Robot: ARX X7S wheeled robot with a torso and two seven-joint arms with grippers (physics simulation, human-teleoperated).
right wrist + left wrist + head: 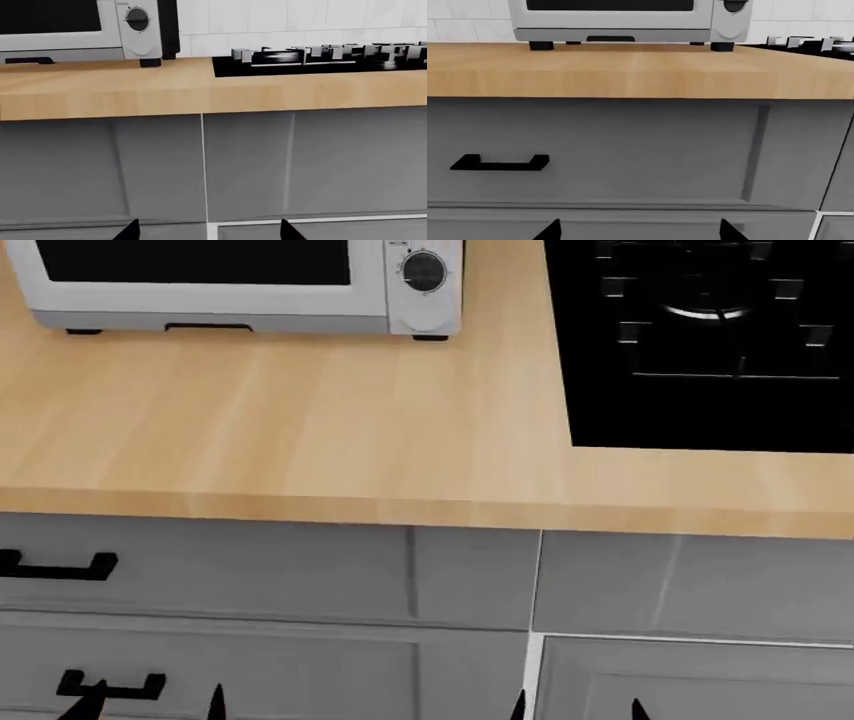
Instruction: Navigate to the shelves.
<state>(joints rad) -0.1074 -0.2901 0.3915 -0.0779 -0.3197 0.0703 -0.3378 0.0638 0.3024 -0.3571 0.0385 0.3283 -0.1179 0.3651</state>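
nav risk | base close to grey drawer cabinet (267,580) under light wood countertop (294,430), no shelves in view – my turn could clip it | L gripper (639,231) + R gripper (210,230) spread, empty

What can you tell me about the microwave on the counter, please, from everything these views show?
The microwave is a silver-grey box with a dark glass door and, on the panel beside the door, one round dial that has small markings around it. It stands upright on short black feet on the light wooden countertop, set towards the white tiled wall. The door looks shut. Its top is cut off in every view. The black gas hob lies apart from it, on the dial side. Nothing else touches it.
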